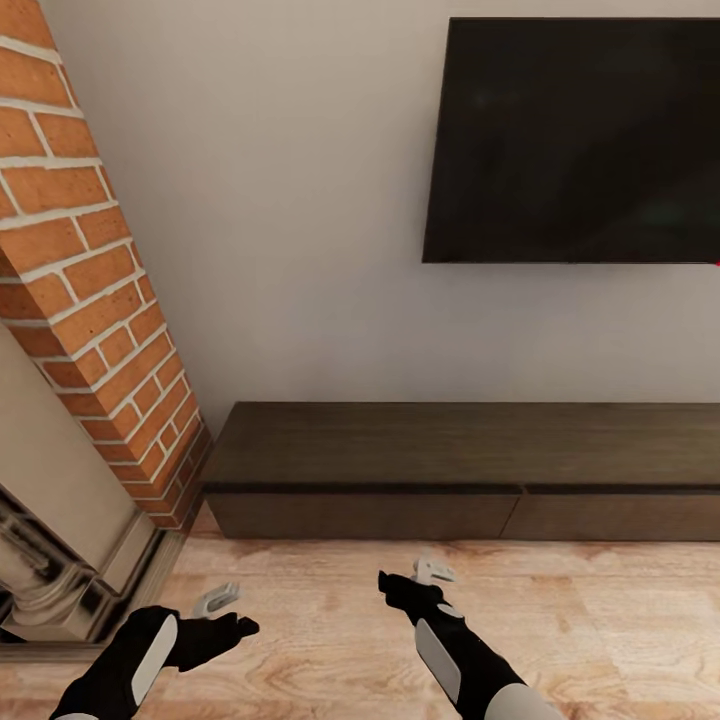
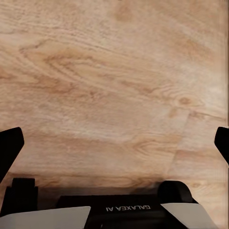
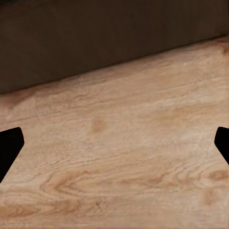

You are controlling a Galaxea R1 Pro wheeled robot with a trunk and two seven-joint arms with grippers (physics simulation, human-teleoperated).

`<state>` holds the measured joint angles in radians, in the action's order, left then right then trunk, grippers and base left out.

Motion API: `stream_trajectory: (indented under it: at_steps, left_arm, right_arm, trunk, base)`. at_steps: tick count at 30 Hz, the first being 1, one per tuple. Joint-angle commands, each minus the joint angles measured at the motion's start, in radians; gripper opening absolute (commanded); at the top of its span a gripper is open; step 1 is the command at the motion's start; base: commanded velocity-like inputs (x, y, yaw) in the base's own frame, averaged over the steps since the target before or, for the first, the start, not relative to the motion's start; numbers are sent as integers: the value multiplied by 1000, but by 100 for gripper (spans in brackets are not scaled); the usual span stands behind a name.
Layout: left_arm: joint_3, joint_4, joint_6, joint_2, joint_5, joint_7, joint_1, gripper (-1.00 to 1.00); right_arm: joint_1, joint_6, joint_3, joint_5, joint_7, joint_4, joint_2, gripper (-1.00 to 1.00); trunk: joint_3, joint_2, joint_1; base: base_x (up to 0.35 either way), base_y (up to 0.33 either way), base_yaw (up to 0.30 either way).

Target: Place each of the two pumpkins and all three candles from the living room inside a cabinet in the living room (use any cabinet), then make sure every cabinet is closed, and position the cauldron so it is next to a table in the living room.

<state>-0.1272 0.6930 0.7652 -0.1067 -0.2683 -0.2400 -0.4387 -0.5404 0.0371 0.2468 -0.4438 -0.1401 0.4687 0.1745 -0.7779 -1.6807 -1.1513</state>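
From the head camera, the cabinet (image 1: pixel 465 470) runs along the wall ahead of both sets of fingers, its drawer fronts flush and shut, its top bare, with a dark TV (image 1: pixel 575 140) on the wall above it and a brick fireplace (image 1: pixel 90 300) beyond the left fingers. The left gripper (image 1: pixel 215 600) hangs low over the wood floor (image 1: pixel 320 620), well short of the cabinet; the right gripper (image 1: pixel 432 572) sits nearer to it, just in front of the left-hand drawer. Both look empty; no pumpkin, candle, cauldron or coffee table lies anywhere near the fingers here, so the things to be stored must be elsewhere in the room. In the left wrist camera the fingers (image 2: pixel 10 145) stand wide apart with nothing between them, bare floor planks beyond the tips. In the right wrist camera the fingers (image 3: pixel 9 145) are likewise spread and empty, floor straight ahead and the dark cabinet (image 3: pixel 95 43) face just past that. The risks, as I judge them: the drawer fronts have no handles, so fingers pressed at a front may slip off or shove the unit rather than draw it open; the right arm is already close, and a forward roll of the base could drive it into the wood; and the left arm, swung outward, could clip the fireplace. Opening a drawer now, empty-handed, also leaves one more to remember to close.
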Motion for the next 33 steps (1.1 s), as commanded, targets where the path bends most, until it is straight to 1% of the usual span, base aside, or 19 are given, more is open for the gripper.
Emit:
stream_trajectory:
  at_steps: [1,2,3,4,5,6,8,9,13,15,16,18,20,23,24,25,26,29,33]
  left_arm:
    - [0,0,1,-3,0,-6,0,100]
    - [0,0,2,-4,0,-8,0,100]
    - [0,0,2,-6,0,-12,0,100]
    - [0,0,3,-7,0,-13,0,100]
    - [0,0,2,-8,0,-15,0,100]
    - [0,0,3,-8,0,-15,0,100]
    - [0,0,3,-8,0,-16,0,100]
    - [0,0,3,-8,0,-16,0,100]
    - [0,0,5,-8,-1,-18,0,100]
    - [0,0,12,-9,-2,-27,0,100]
    - [0,0,22,-9,-2,-42,-1,100]
    - [0,3,59,-13,-2,-95,-2,100]
    - [0,17,111,-28,-2,-168,-3,100]
    - [0,37,177,-47,-2,-264,-3,100]
    - [0,46,214,-57,-2,-321,-4,100]
    - [0,48,224,-61,-2,-342,-3,100]
    - [1,53,239,-67,-2,-378,-3,100]
    - [1,59,259,-77,-1,-440,-3,100]
    - [1,61,270,-91,-2,-470,-3,100]
  right_arm:
    - [0,-12,-7,-37,3,-1,0,100]
    - [-1,-18,-10,-60,4,-2,0,100]
    - [-1,-34,-18,-142,7,-3,0,100]
    - [-1,-40,-20,-174,7,-3,0,100]
    - [-1,-84,-33,-309,9,-4,0,100]
    - [-1,-95,-37,-341,10,-4,0,100]
    - [-2,-129,-43,-434,9,-4,0,100]
    - [-2,-136,-44,-459,9,-4,0,100]
    - [-3,-148,-52,-506,9,-4,0,100]
    - [-1,-152,-75,-530,32,3,0,100]
    - [1,-153,-103,-552,63,8,0,100]
    - [4,-151,-174,-598,159,14,0,100]
    - [4,-151,-234,-627,275,16,0,100]
    - [6,-147,-293,-665,439,15,-52,100]
    - [11,-136,-314,-690,554,14,-74,100]
    - [13,-125,-319,-697,601,13,-80,100]
    - [15,-100,-326,-705,681,11,-88,100]
    - [18,-32,-336,-715,811,8,-100,100]
    - [18,3,-342,-719,860,-6,-105,100]
  trunk:
    - [0,0,0]
    - [0,0,0]
    - [0,0,0]
    - [0,0,0]
    - [0,0,0]
    - [0,0,0]
    - [0,0,0]
    - [0,0,0]
    - [0,0,0]
    - [0,0,0]
    - [0,0,0]
    - [0,0,0]
    - [0,0,0]
    - [0,0,0]
    - [0,0,0]
    - [0,0,0]
    - [-3,-7,-4]
    - [-13,-28,-15]
    - [-25,-56,-31]
  base:
    - [0,0,0]
    - [0,0,0]
    - [0,0,0]
    - [0,0,0]
    - [0,0,0]
    - [0,0,0]
    - [0,0,0]
    - [0,0,0]
    - [0,0,0]
    - [0,0,0]
    - [0,0,0]
    - [0,0,0]
    - [0,0,0]
    - [0,0,0]
    - [0,0,0]
    - [0,0,0]
    - [0,0,0]
    - [0,0,0]
    - [0,0,0]
